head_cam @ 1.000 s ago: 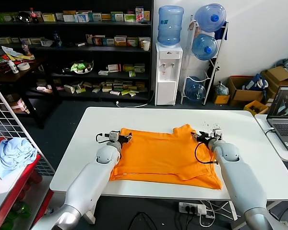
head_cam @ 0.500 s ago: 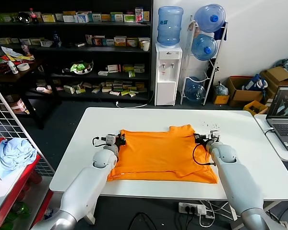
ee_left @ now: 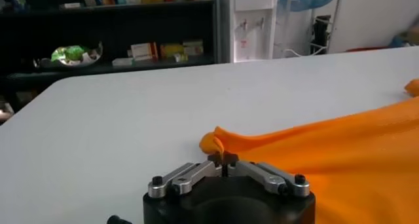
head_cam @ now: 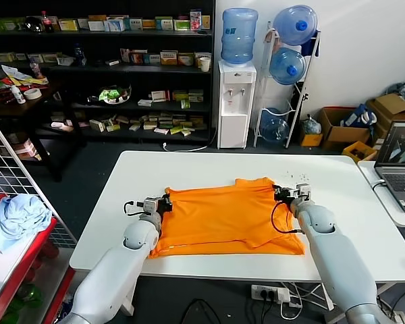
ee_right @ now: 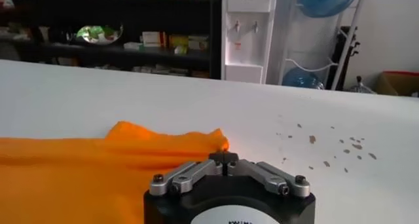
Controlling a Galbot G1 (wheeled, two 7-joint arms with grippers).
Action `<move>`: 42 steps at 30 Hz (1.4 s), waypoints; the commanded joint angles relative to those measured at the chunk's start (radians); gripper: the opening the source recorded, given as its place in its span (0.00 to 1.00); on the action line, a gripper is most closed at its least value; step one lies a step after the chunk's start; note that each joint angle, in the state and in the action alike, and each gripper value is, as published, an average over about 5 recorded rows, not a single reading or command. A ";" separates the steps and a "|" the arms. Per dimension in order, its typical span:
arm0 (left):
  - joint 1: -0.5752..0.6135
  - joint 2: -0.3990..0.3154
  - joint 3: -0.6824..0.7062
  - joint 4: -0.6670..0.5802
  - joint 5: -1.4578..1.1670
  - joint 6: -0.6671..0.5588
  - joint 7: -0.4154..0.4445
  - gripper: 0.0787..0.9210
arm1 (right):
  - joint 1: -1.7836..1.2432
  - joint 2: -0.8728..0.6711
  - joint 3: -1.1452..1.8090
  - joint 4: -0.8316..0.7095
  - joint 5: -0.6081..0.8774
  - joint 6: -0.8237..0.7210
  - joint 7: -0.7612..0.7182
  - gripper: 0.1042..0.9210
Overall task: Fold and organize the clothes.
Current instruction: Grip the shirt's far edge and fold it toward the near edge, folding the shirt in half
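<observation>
The orange T-shirt lies folded flat in the middle of the white table. My left gripper is shut on the shirt's far left corner; in the left wrist view the gripper pinches a fold of the orange cloth. My right gripper is shut on the shirt's far right corner; in the right wrist view the gripper sits at the edge of the orange cloth. Both grippers are low on the table.
A light blue cloth bundle lies in a red wire rack at the left. A laptop stands on a side table at the right. Shelves, a water dispenser and bottles stand behind the table.
Both grippers have closed on the shirt's far edge, the left one farther back and left. The shirt now lies flatter and smoother, with a straighter near edge.
</observation>
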 commanded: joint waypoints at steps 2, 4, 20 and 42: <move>0.131 0.107 0.001 -0.270 -0.011 0.004 -0.031 0.02 | -0.171 -0.078 0.019 0.259 0.012 -0.015 0.040 0.02; 0.169 0.130 -0.002 -0.326 -0.013 0.012 -0.043 0.02 | -0.231 -0.105 0.027 0.320 0.009 -0.025 0.051 0.02; 0.483 0.231 -0.063 -0.612 -0.002 0.025 -0.085 0.02 | -0.628 -0.167 0.117 0.626 -0.079 -0.036 0.078 0.02; 0.565 0.172 -0.127 -0.603 -0.101 -0.088 -0.110 0.42 | -0.674 -0.153 0.142 0.696 -0.106 -0.045 0.156 0.42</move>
